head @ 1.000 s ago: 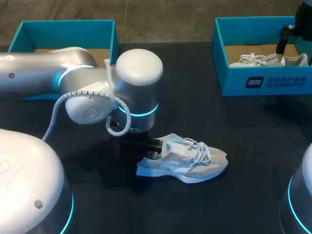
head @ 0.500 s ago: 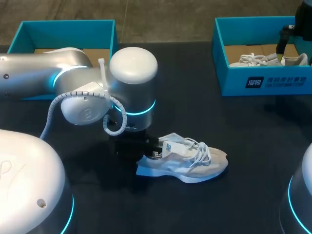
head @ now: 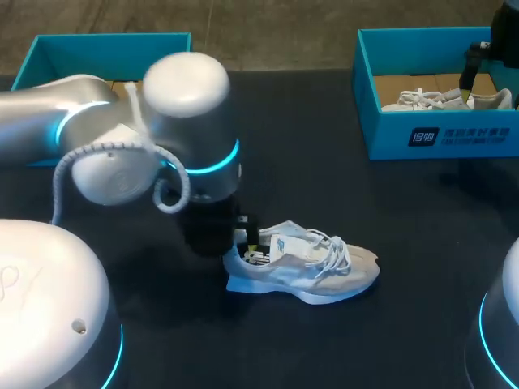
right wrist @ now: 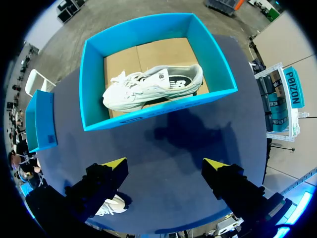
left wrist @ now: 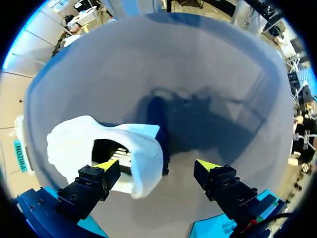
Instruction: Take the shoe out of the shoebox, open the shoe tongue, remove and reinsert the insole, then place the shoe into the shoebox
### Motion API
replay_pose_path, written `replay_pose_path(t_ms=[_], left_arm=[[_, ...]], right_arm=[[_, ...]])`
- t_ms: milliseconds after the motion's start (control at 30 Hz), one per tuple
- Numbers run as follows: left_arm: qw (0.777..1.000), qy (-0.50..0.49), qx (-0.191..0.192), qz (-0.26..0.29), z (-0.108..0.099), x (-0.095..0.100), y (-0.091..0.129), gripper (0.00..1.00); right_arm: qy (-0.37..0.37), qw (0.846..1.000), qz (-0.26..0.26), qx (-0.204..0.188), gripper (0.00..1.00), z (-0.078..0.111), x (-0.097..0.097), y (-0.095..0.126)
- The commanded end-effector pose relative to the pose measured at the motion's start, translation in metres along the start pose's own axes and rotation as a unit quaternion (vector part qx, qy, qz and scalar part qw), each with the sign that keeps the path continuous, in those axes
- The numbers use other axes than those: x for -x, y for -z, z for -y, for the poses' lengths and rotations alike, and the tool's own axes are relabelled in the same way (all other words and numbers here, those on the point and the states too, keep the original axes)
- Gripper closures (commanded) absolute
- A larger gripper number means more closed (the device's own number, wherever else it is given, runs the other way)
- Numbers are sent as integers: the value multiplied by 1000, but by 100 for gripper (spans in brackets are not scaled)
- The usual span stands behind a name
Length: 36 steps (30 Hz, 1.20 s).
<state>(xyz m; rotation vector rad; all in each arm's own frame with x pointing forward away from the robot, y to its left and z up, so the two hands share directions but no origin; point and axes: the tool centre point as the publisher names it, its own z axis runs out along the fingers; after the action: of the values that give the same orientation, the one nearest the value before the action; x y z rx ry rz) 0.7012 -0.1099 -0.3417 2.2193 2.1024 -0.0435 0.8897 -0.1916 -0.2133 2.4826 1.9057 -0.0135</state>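
Here, shoe (left wrist: pixel 74 141) heel partly between the left arm's wide-apart jaws.

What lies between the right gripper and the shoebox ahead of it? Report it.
Only bare table between the right gripper and the shoebox, shown in the right wrist view.

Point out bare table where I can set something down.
Bare table lies between the loose shoe and the right shoebox, and in front of the shoe toward the near edge. Crowded at the shoe's heel, under the open left claw.
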Motion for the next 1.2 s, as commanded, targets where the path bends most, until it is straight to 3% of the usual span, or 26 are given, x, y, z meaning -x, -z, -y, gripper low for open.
replay_pose_path(t_ms=[33, 167, 333, 700, 1200], left_arm=[[998, 13, 2, 59, 11, -24, 43, 0], [997, 41, 4, 61, 24, -27, 69, 0], [989, 119, -50, 76, 37, -36, 90, 0], [948, 247, -156, 126, 62, -69, 101, 0], [948, 247, -156, 126, 62, -69, 101, 0]], right_arm=[[0, 1000, 0, 0, 0, 0, 0, 0], [0, 1000, 0, 0, 0, 0, 0, 0], [0, 1000, 0, 0, 0, 0, 0, 0], [0, 1000, 0, 0, 0, 0, 0, 0], [0, 1000, 0, 0, 0, 0, 0, 0]])
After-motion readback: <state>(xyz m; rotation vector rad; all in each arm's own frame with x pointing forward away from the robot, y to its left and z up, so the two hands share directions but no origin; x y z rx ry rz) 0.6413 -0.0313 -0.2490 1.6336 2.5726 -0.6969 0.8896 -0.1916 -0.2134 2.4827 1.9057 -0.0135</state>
